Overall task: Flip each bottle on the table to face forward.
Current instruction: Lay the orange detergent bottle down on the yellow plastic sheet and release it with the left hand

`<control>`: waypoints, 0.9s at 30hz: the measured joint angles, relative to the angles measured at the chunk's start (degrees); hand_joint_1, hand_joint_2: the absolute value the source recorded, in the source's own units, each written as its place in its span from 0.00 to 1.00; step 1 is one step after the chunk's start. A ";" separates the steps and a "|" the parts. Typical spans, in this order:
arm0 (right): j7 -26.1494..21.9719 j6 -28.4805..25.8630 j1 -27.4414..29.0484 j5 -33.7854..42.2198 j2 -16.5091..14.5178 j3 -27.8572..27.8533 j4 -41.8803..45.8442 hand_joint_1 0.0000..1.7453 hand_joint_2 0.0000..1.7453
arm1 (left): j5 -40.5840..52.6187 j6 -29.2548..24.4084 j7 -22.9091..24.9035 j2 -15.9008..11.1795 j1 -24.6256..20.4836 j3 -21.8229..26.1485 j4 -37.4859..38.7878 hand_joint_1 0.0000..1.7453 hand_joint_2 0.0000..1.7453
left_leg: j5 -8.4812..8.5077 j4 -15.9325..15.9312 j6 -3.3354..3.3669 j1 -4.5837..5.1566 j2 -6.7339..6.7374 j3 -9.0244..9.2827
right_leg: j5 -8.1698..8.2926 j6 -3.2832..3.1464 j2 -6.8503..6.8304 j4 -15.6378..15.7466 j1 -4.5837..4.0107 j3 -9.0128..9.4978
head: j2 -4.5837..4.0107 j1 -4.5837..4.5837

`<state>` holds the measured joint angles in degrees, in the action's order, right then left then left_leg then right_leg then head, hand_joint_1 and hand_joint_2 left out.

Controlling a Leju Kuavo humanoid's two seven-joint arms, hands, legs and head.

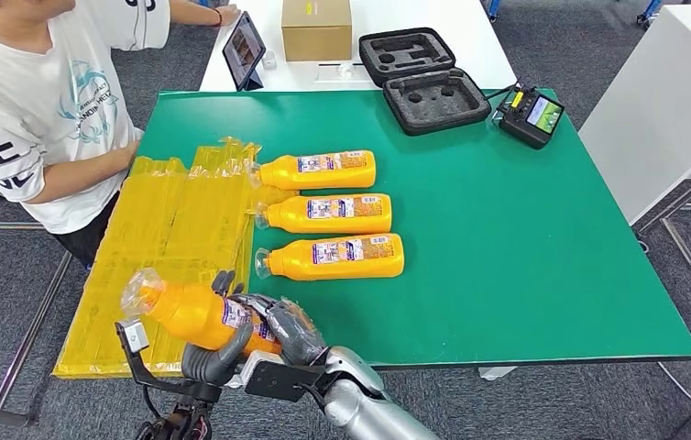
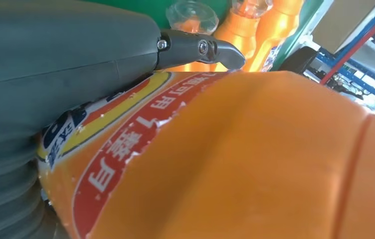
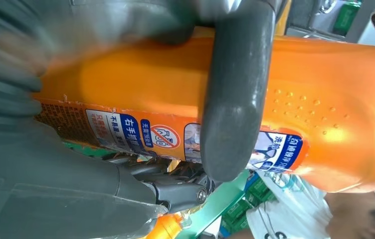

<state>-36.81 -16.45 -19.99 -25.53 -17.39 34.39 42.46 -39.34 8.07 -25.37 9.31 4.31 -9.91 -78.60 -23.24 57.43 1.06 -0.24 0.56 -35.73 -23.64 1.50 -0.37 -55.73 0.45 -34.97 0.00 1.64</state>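
A fourth bottle (image 1: pixel 197 314) is gripped by both hands, left hand (image 1: pixel 216 350) and right hand (image 1: pixel 289 330), fingers (image 3: pixel 235 99) wrapped round it, at seven o'clock. Three bottles (image 1: pixel 334 213) are laid label-up on the bench (image 1: pixel 525 247). It appears to be the last.

The green table (image 1: pixel 525 238) bears three orange bottles (image 1: pixel 328 214), yellow packaging (image 1: pixel 163 247), foam case (image 1: pixel 424 78), controller (image 1: pixel 531 115).

Person (image 1: pixel 30 101), tablet (image 1: pixel 243 50), cardboard box (image 1: pixel 316 27), foam case (image 1: pixel 424 78).

Green table (image 1: pixel 525 238) on grey carpet floor (image 1: pixel 12 266); white table (image 1: pixel 433 18) behind, white cabinet (image 1: pixel 663 101) right.
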 joint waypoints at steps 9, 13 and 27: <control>2.05 1.56 -2.53 -1.38 -0.44 1.88 -1.29 1.00 1.00 | -0.86 -0.11 -0.97 0.00 0.55 1.72 -2.00 0.97 1.00 | 0.00 0.01 0.00 0.00 0.10 0.01 | 0.00 0.00 0.02 0.00 -0.01 -0.03 | 0.00 0.00; 2.20 1.56 -2.94 -1.48 -0.49 2.00 -1.50 1.00 1.00 | -0.43 -0.50 -1.52 0.01 0.46 1.80 -2.25 1.00 1.00 | 0.00 0.01 0.00 0.00 0.13 0.01 | 0.00 0.00 0.03 0.00 0.00 -0.04 | 0.00 0.00; 2.64 1.56 -3.48 -2.54 -0.75 2.00 -1.50 1.00 1.00 | 0.13 -1.38 -2.10 0.13 -0.26 1.88 -2.25 1.00 1.00 | 0.00 0.01 -0.01 0.00 0.15 0.01 | 0.01 0.00 0.07 0.00 0.00 -0.06 | 0.00 0.00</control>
<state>-34.17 -14.88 -23.47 -28.07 -18.14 36.39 40.96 -39.21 6.69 -27.46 9.44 4.05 -8.02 -80.85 -23.24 57.44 1.06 -0.24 0.70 -35.72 -23.63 1.50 -0.30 -55.73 0.45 -35.03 0.00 1.65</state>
